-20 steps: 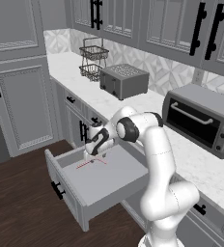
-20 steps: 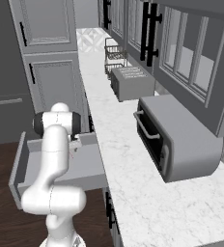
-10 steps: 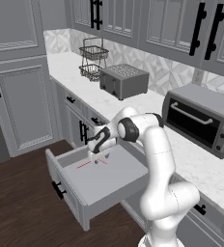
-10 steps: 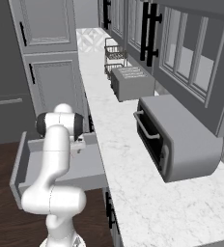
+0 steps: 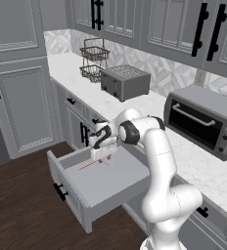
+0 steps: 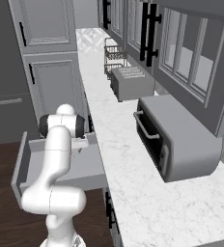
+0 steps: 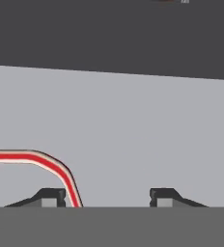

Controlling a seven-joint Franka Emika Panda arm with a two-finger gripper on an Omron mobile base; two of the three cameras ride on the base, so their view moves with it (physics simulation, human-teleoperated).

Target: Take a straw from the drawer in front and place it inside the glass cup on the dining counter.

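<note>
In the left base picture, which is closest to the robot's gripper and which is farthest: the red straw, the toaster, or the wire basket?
From the gripper, low inside the open drawer:
1. The straw, lying on the drawer floor right beneath it.
2. The toaster, up on the worktop behind.
3. The wire basket, farther along the worktop, past the toaster.

straw (image 7: 46, 164) cut off at hand view's left edge, tool (image 5: 102, 155) hiding its near end
</note>
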